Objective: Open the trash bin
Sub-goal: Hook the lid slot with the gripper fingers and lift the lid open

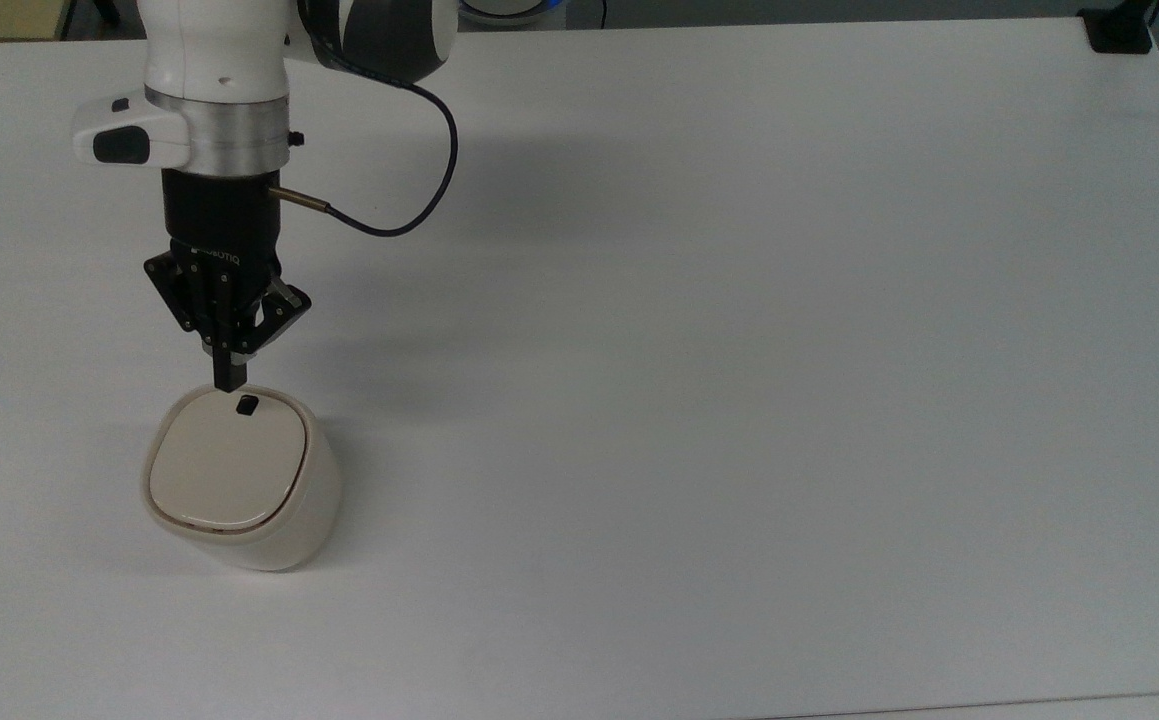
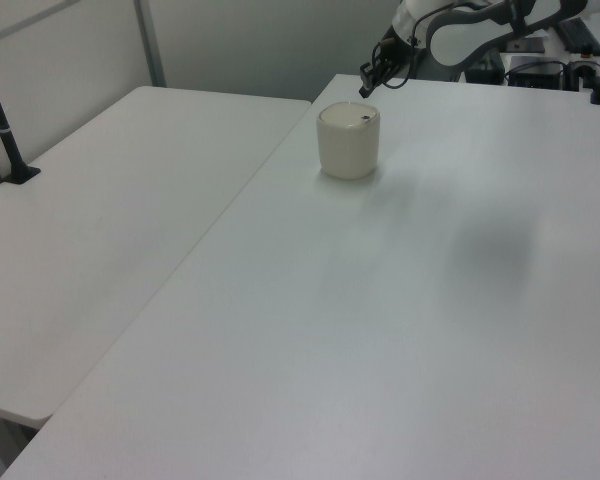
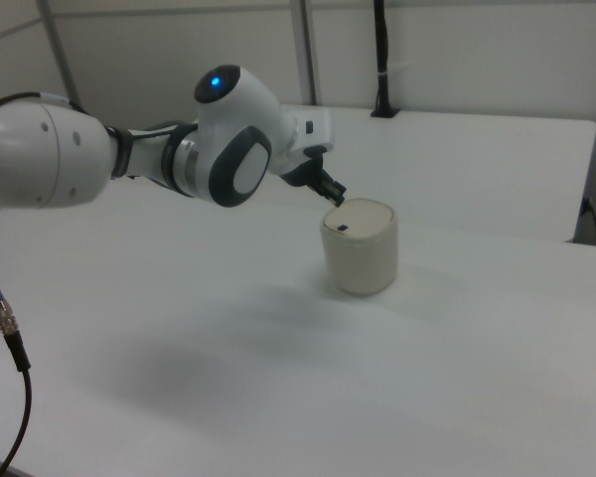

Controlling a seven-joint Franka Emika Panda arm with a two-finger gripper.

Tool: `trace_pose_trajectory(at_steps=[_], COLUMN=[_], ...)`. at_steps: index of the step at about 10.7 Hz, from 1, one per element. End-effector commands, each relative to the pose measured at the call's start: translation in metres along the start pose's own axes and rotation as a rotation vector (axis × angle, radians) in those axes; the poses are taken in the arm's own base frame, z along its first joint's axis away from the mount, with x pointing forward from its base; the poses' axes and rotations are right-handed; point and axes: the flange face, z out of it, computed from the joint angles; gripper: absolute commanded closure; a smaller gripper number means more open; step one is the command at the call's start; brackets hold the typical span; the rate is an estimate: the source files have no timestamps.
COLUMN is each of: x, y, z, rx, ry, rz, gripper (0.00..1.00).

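The trash bin [image 1: 244, 480] is a small cream-white rounded-square pot standing upright on the white table, its flat lid down and a small black button [image 1: 247, 405] near the lid's far edge. It also appears in the left view [image 2: 348, 142] and the right view [image 3: 361, 248]. My gripper [image 1: 228, 382] hangs over the bin's far rim, fingers together and pointing down, their tips just short of the button in the top view. In the right view the gripper [image 3: 337, 198] sits a little above the lid's edge. It holds nothing.
The white table [image 1: 739, 350] spreads wide to the top view's right of the bin. A second table [image 2: 110, 220] adjoins it on the left view's left. A black clamp [image 1: 1119, 30] sits at the table's far right corner in the top view.
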Motion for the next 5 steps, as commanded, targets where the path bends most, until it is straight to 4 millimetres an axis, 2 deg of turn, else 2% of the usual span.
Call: trace_pose_trajectory(at_steps=[1,5], x=[-0.007,-0.020], y=[-0.001,0.000], z=[0.014,0.035], rx=[0.008,-0.006], ry=[0.017,-0.015], rz=[0.016,-0.007], gripper=[1.00,1.00])
